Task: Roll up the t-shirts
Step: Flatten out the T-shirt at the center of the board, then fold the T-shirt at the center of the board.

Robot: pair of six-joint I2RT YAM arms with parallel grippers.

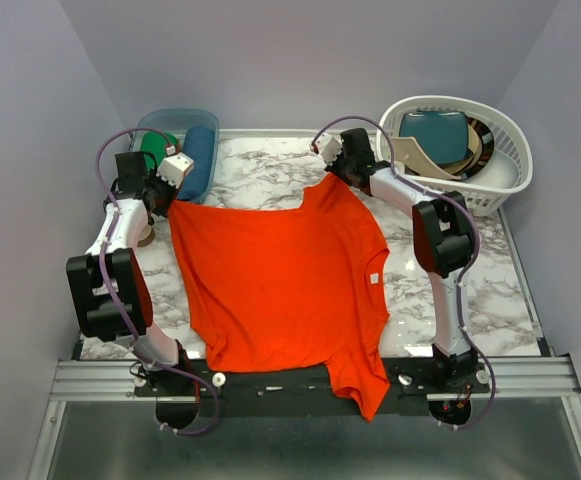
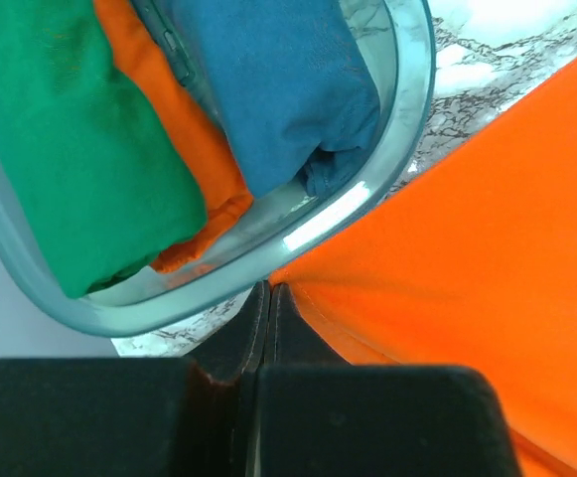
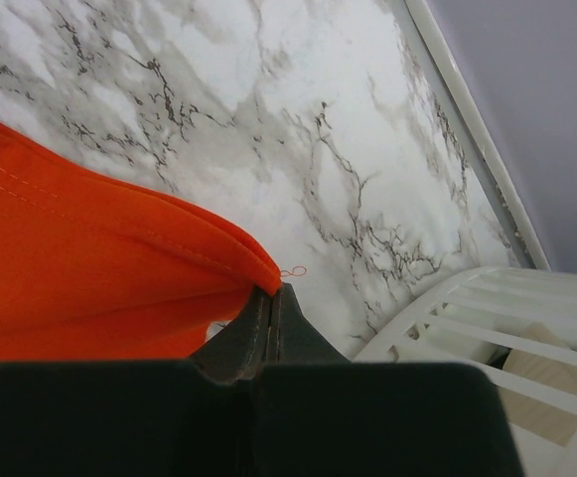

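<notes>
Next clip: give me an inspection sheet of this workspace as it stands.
Surface: white marbled table.
Job's things: orange t-shirt spread flat, near end hanging over the table's edge; rolled green shirt, rolled orange shirt and rolled blue shirt in the clear bin, far left.
Clutter: white basket, far right, holding teal and tan items.
Grippers: left gripper and right gripper each shut on a far corner of the orange t-shirt.
Cables: purple cables looped along both arms.
Surroundings: plain grey walls; metal rail at near edge.

Both arms stretch forward, elbows bent — left tool [image 2: 270, 290] and right tool [image 3: 271, 291] pinched fully closed.
</notes>
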